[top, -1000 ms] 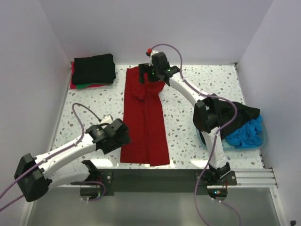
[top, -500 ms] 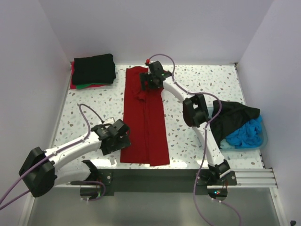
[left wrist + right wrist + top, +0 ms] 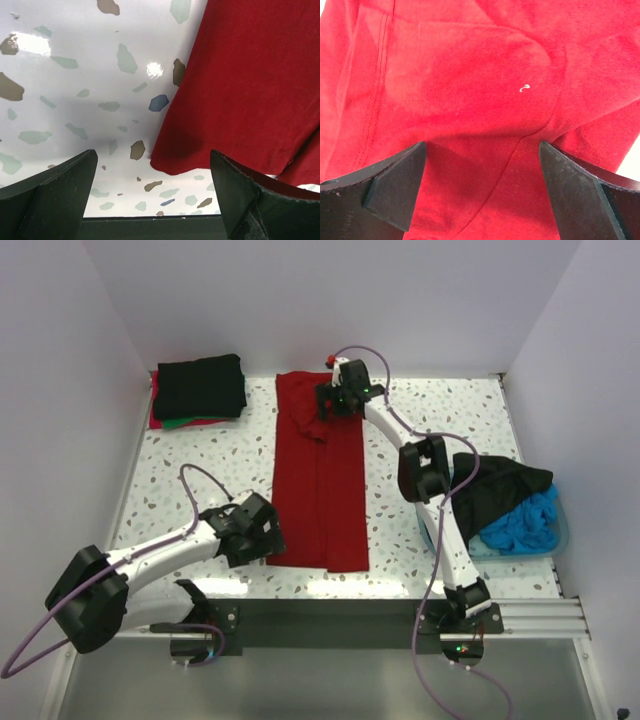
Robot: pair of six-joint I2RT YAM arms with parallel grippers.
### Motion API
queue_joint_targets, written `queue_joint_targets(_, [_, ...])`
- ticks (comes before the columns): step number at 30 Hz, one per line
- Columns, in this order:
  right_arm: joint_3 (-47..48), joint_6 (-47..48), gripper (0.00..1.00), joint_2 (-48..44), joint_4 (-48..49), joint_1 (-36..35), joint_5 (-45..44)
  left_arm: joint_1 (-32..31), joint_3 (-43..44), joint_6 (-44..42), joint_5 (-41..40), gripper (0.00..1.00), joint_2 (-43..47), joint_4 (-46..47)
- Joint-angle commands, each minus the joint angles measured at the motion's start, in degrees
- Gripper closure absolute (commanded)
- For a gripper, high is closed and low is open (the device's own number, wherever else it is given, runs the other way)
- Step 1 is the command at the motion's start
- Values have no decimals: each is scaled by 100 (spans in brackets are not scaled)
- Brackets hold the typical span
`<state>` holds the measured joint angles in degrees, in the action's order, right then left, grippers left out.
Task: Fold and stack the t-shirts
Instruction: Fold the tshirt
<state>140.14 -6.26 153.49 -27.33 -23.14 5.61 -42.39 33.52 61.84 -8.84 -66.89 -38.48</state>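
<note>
A dark red t-shirt (image 3: 322,480), folded into a long strip, runs from the back of the table toward the front. My left gripper (image 3: 262,540) is open low at its near left corner. In the left wrist view that corner (image 3: 172,162) lies on the table between the black fingers (image 3: 55,192), untouched. My right gripper (image 3: 335,400) is open over the strip's far end, where the cloth is bunched. Red cloth (image 3: 470,75) fills the right wrist view between wide jaws (image 3: 482,147). A folded black t-shirt (image 3: 200,386) tops a stack at the back left, with green and red edges (image 3: 185,423) under it.
A translucent teal basin (image 3: 555,545) at the right edge holds a crumpled blue t-shirt (image 3: 525,520) with a black one (image 3: 500,485) draped over it, next to the right arm's elbow. Walls close in the table on the left, back and right. A dark rail runs along the front edge.
The red t-shirt has slid toward the back and a little right. My left gripper has followed to its near left corner. The right gripper moved across and down low over the far end.
</note>
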Motion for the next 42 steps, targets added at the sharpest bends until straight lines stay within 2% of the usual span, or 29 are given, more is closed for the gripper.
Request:
queue_joint_targets(1, [215,581,1,-302,-474,-94,178,64,-213,-199,242,0,-52,612])
queue_joint_targets(3, [243,930,1,-607,-711,-182,-50,91,-319,-173,260,6,-95,745])
queue_joint_targets(5, [68,1135,1,-863,-782,-323,-322,91,-468,-147,278,18,-201,921])
queue_joint_targets(6, [-20,1171,1,-1039,-809,-375,-410,99,-504,-138,278,30,-227,956])
queue_joint_targets(8, [-231,1189,1,-1487,-835,-516,-648,91,-618,-164,357,39,-324,1167])
queue_joint_targets(9, [-285,1154,1,-1619,-887,-560,-762,99,-653,-164,392,51,-368,1219])
queue_joint_targets(11, [-372,979,1,-2015,-975,-674,-1147,100,-680,-225,576,60,-447,1325])
queue_joint_targets(12, [-373,847,1,-2129,-1089,-718,-1332,91,-706,-225,603,68,-491,1343])
queue_joint_targets(13, [-356,733,1,-2365,-1177,-727,-1465,99,-776,-225,620,71,-483,1352])
queue_joint_targets(16, [-495,118,1,-2779,-1713,-727,-1896,100,-1022,-173,726,75,-369,1396])
queue_joint_targets(19, [-1529,-374,1,-3727,-1952,-736,-1853,91,-1198,-76,778,77,-219,1317])
queue_joint_targets(20, [-2508,-515,1,-4113,-1838,-745,-1792,82,-1225,-85,787,78,-167,1291])
queue_joint_targets(22, [-3541,-726,1,-5255,-1381,-902,-1905,91,-1260,-111,822,85,-131,1203])
queue_joint_targets(23, [-4538,-962,1,-5625,-1093,-973,-1958,82,-1269,-120,831,87,-105,1194])
queue_joint_targets(24, [-5009,-1121,1,-6377,-986,-1113,-1967,91,-1251,-120,840,91,-87,1150])
queue_joint_targets(25, [-5457,-1314,1,-6715,-915,-1184,-1958,82,-1234,-103,823,94,-70,1115])
queue_joint_targets(26, [-6341,-1777,1,-7023,-845,-1254,-1949,91,-1225,-76,796,97,-69,1088])
queue_joint_targets(28, [-7154,-2193,1,-7925,-704,-1499,-1819,82,-1199,-67,770,100,-78,1071])
queue_joint_targets(29, [-7863,-2360,1,-8201,-695,-1614,-1783,91,-1198,-85,770,100,-70,1088])
queue_joint_targets(31, [-8430,-2862,1,-8789,-826,-2034,-1774,91,-1190,-120,796,100,-78,1114])
queue_joint_targets(35, [-9624,-3642,1,-9389,-1064,-2660,-1370,82,-1225,-164,858,100,-52,1097])
queue_joint_targets(38, [-10258,-4040,1,-9583,-853,-2942,-1246,82,-1286,-146,849,100,-8,1141])
queue_joint_targets(42, [-10638,-4225,3,-9329,-126,-3030,-1168,91,-1330,-137,849,100,1,1167])
